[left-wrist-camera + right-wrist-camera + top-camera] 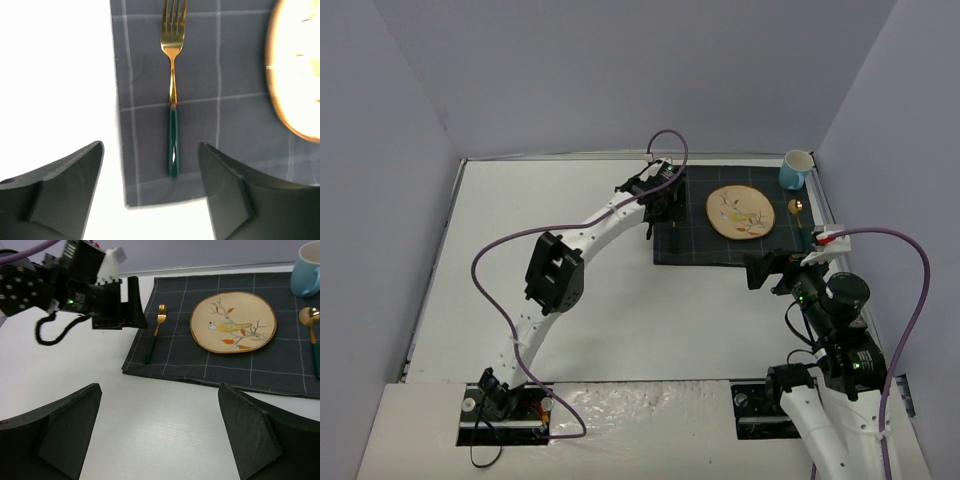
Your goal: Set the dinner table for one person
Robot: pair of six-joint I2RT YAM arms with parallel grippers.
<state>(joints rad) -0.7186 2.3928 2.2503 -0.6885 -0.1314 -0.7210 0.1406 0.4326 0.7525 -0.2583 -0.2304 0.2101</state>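
Observation:
The dinner table is a white top carrying a dark grey checked mat. On the mat's left strip lies a gold fork with a green handle, tines pointing away. My left gripper hovers just above the handle end, open and not touching the fork. In the top view the left gripper is over the mat's left edge. A bird-patterned plate sits mid-mat. My right gripper is open and holds nothing, above bare table near the mat's front edge.
A blue mug stands at the mat's far right corner. A gold spoon with a green handle lies right of the plate. The left arm reaches over the mat's left side. Walls close in behind and on both sides.

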